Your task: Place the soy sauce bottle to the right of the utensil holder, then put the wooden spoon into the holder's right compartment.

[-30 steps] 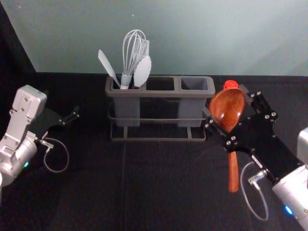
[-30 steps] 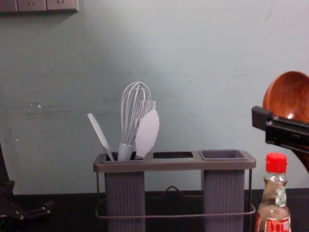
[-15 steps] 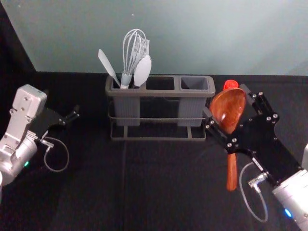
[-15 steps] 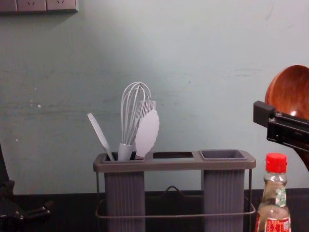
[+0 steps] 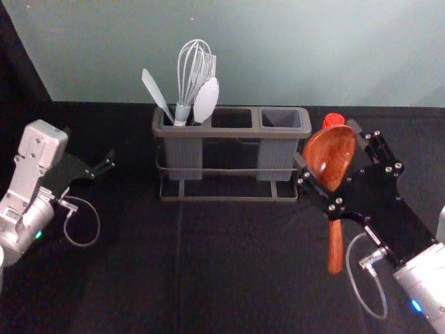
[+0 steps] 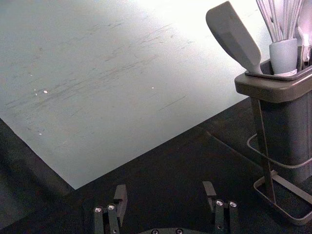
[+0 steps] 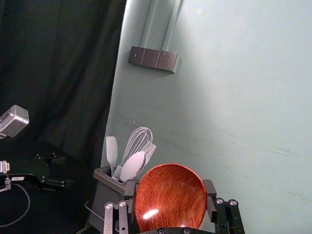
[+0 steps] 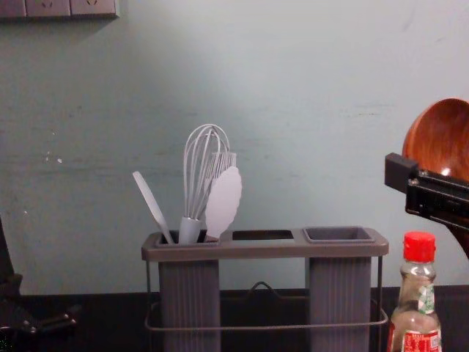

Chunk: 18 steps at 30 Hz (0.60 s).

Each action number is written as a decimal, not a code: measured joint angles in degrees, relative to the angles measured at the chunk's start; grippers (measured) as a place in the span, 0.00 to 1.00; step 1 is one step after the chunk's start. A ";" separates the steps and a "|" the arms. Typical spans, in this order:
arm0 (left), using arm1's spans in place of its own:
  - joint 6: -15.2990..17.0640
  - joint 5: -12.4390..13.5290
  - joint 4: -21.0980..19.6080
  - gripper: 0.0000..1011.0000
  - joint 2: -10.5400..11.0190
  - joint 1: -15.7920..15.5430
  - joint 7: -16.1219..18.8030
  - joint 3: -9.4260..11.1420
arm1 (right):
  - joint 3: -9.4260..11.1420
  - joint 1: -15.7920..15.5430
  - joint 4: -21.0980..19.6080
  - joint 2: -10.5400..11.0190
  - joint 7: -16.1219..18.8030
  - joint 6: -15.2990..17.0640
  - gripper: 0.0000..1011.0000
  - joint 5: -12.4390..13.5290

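While the soy sauce bottle (image 8: 419, 321) stands right of the utensil holder (image 8: 264, 251), the glossy, red-brown wooden spoon (image 5: 329, 154) is held above it, bowl up, handle down, long axis steep. The right gripper (image 5: 325, 145) clasps its bowl, fingers parted by the bowl's width; the left gripper (image 5: 89, 147) is parked left of the holder, fingers wide apart.

Finding open air above holder (image 5: 231, 136)'s R compt. (image 5: 281, 120) & mid slot (image 5: 231, 120). Hitting whisk (image 5: 193, 69), spatula (image 5: 157, 96) & white spoon (image 5: 206, 101) over L compt. (image 5: 183, 158), then wall (image 5: 278, 56) behind. Running into btl. (image 5: 334, 120) just R of holder, wooden spoon (image 5: 330, 156) & R pincer (image 5: 325, 146) higher up. Leaving lane in front btwn R pincer & parked L pincer (image 5: 89, 145).
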 joint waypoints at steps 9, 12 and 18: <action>0.00 0.00 0.00 1.00 0.00 0.00 0.00 0.00 | 0.00 0.00 -0.04 0.02 0.00 -0.04 0.83 0.00; 0.00 0.00 0.00 1.00 0.00 0.00 0.00 0.00 | -0.23 1.01 0.48 -0.09 0.09 -0.04 0.83 0.01; 0.00 0.00 0.00 1.00 0.00 0.00 0.00 0.00 | -1.58 7.59 4.35 -0.58 1.20 0.27 0.83 0.31</action>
